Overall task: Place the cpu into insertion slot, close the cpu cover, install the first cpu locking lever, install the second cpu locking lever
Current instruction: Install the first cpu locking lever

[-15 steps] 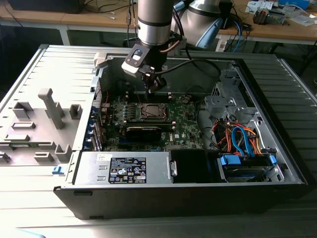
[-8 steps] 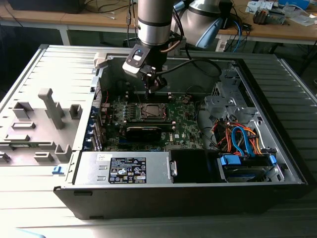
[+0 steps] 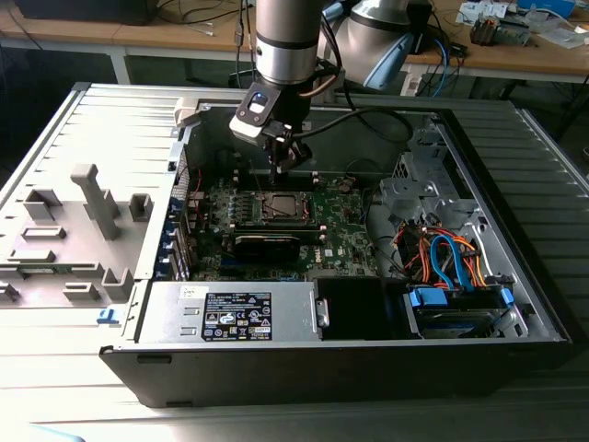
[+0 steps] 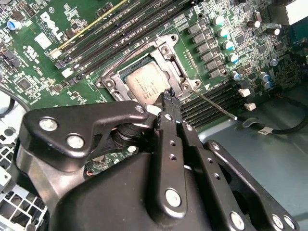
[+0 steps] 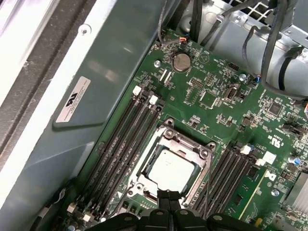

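**Fingertips at the cover's edge, one lever standing free**

From where I stand, the arm hangs down into the open computer case point(image 3: 368, 364), and the end effector point(image 3: 283, 166) is right over the socket point(image 5: 150, 159) on the green board point(image 5: 216, 115). Its two black fingers are pressed together, and I can see nothing between them. In the second wrist view the end effector point(image 4: 168, 94) sits at the near edge of the cover point(image 4: 175, 62). Whether it actually presses on the metal I cannot tell.

The chip point(image 4: 147, 86) lies flat in the socket just beyond the fingertips, its grey top showing through the cover's window. In the first wrist view the chip point(image 5: 168, 171) looks square to the frame, and the cover point(image 5: 185, 139) seems to lie down around it. So placing looks done, and closing is done or nearly so.

A thin bare lever point(image 4: 216, 103) angles out from the socket corner just beside the fingertips. It lies across the dark memory slots and looks unlatched, so I take the first lever to be the job in hand.

To do that well, I would say the closed tip should bear on the rod itself and not on the chip. It should push steadily down and then sideways so the rod tucks under its hook. The rod is thin and springy, so it could slide off a rounded fingertip. A slip here would land on the small parts beside the socket.
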`<state>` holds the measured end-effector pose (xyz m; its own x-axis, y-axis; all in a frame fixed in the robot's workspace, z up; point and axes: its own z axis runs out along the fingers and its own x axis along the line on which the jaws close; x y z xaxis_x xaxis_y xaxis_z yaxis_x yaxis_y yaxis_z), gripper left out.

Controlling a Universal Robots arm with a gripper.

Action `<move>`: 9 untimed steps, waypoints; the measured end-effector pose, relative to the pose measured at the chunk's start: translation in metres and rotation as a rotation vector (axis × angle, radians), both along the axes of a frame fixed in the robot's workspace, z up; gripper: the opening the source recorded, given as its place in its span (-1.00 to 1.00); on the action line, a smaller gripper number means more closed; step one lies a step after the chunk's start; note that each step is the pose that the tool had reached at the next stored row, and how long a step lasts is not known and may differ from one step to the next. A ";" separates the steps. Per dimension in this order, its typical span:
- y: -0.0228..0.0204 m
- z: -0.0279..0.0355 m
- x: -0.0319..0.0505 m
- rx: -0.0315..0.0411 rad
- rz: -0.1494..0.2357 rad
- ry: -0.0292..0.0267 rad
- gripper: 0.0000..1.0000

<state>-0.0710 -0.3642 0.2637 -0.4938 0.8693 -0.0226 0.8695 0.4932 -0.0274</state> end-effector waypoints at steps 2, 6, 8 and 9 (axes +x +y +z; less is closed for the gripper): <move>0.0000 0.0000 0.0000 0.0000 0.008 0.0000 -0.79; 0.0000 0.0000 0.0000 0.0001 0.025 0.0000 -0.79; 0.0000 0.0000 0.0000 0.0000 0.030 0.0000 -0.79; 0.0000 0.0000 0.0000 0.0001 0.035 -0.0001 -0.79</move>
<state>-0.0710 -0.3642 0.2637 -0.5243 0.8512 -0.0226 0.8515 0.5237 -0.0273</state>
